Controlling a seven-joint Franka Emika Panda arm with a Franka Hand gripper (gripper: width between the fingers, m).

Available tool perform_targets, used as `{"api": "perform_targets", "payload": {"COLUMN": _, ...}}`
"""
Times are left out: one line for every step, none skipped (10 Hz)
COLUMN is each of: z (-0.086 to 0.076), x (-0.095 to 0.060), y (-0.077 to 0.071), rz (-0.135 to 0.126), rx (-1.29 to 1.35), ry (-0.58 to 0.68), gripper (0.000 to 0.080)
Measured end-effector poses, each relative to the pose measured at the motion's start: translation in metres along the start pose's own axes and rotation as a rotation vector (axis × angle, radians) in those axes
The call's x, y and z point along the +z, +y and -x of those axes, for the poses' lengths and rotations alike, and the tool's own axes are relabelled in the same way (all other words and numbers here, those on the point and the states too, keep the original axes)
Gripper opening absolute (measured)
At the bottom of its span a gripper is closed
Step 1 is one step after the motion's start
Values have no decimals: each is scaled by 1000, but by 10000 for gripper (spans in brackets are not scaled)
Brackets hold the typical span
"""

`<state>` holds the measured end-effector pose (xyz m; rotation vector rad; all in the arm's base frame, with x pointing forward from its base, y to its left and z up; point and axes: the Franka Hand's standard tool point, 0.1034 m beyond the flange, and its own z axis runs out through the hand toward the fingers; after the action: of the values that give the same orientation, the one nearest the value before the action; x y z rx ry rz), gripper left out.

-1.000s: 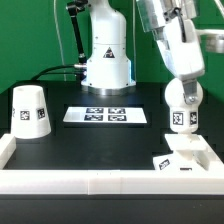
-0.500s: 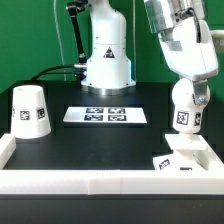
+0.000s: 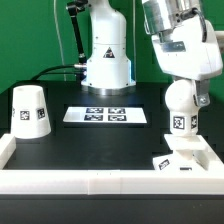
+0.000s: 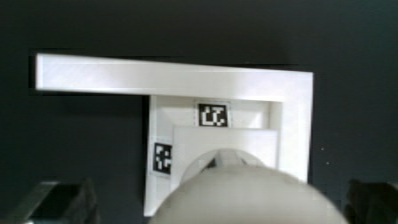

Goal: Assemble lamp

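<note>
releasing bulb [image 3: 177, 104] between fingers [image 3: 201, 99], neck down, resting on base [image 3: 186, 154], judged seated there; noted shade [image 3: 29, 110] well apart from base

The bulb [image 4: 240, 192] fills the foreground, a pale rounded blur between the tool's [image 4: 210, 203] two dark fingers [image 4: 50, 202]. These show only dimly at either side, and I cannot tell whether they touch it. Beyond the bulb lies the square white base [image 4: 228, 135], with two black-and-white tags [image 4: 214, 115] on it. The base sits close in the inner corner of a white rail [image 4: 160, 75] on the black table [image 4: 71, 140].
</note>
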<state>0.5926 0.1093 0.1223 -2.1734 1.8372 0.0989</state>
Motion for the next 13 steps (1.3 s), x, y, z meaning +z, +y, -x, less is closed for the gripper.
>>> {"api": "perform_targets", "payload": {"z": -3, "x": -1, "y": 0, "rz": 1, "rx": -82, "ry": 3, "gripper": 698}}
{"api": "perform_targets", "payload": {"z": -5, "x": -1, "y": 1, "rz": 5, "rx": -203, "ry": 10, "gripper": 698}}
{"api": "perform_targets", "payload": {"z": -9, "x": -1, "y": 3, "rz": 5, "rx": -280, "ry": 14, "gripper": 698}}
{"api": "perform_targets", "payload": {"z": -11, "x": 0, "y": 4, "rz": -2, "rx": -361, "ry": 25, "gripper": 698}}
{"api": "perform_targets", "payload": {"z": -12, "x": 0, "y": 4, "rz": -1, "rx": -421, "ry": 26, "gripper": 698}}
{"api": "perform_targets", "payload": {"z": -12, "x": 0, "y": 5, "rz": 0, "rx": -473, "ry": 26, "gripper": 698}}
{"api": "perform_targets", "payload": {"z": -12, "x": 0, "y": 5, "rz": 2, "rx": -577, "ry": 26, "gripper": 698}}
{"api": "perform_targets", "payload": {"z": -13, "x": 0, "y": 5, "rz": 3, "rx": -612, "ry": 26, "gripper": 698}}
{"api": "perform_targets", "payload": {"z": -13, "x": 0, "y": 5, "rz": 4, "rx": -702, "ry": 27, "gripper": 698}}
{"api": "perform_targets", "payload": {"z": -14, "x": 0, "y": 5, "rz": 20, "rx": -840, "ry": 37, "gripper": 698}}
{"api": "perform_targets", "payload": {"z": -15, "x": 0, "y": 4, "rz": 32, "rx": -952, "ry": 45, "gripper": 698}}
{"api": "perform_targets", "payload": {"z": -16, "x": -1, "y": 3, "rz": 49, "rx": -1084, "ry": 48, "gripper": 698}}
{"api": "perform_targets", "payload": {"z": -18, "x": -3, "y": 1, "rz": 65, "rx": -1221, "ry": 56, "gripper": 698}}
